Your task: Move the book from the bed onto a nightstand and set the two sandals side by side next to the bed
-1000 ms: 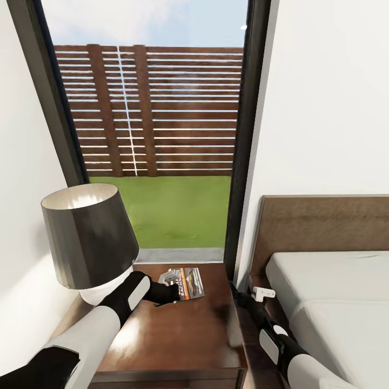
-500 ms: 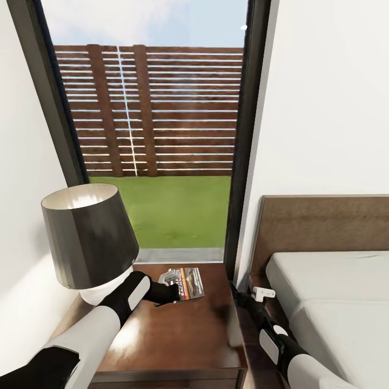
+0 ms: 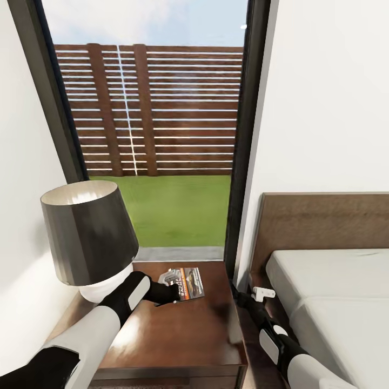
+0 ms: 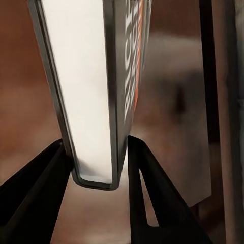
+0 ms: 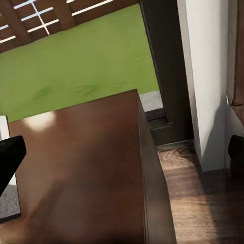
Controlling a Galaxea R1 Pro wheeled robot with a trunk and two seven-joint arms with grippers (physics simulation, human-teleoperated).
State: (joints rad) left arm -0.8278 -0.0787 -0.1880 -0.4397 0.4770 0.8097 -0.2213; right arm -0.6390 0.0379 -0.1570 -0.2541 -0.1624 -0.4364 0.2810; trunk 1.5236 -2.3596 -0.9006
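The left end effector (image 3: 174,287) is clamped on the book (image 3: 189,282) at the nightstand (image 3: 183,335), unreleased; right end effector (image 3: 258,294) state unclear; sandals remain

You see: book (image 3: 186,282) dark with orange band, nightstand (image 3: 183,329) glossy dark brown, lampshade (image 3: 86,232) charcoal, mattress (image 3: 335,302) light grey.

Glossy wooden nightstand (image 3: 178,329), paper book (image 3: 186,282)
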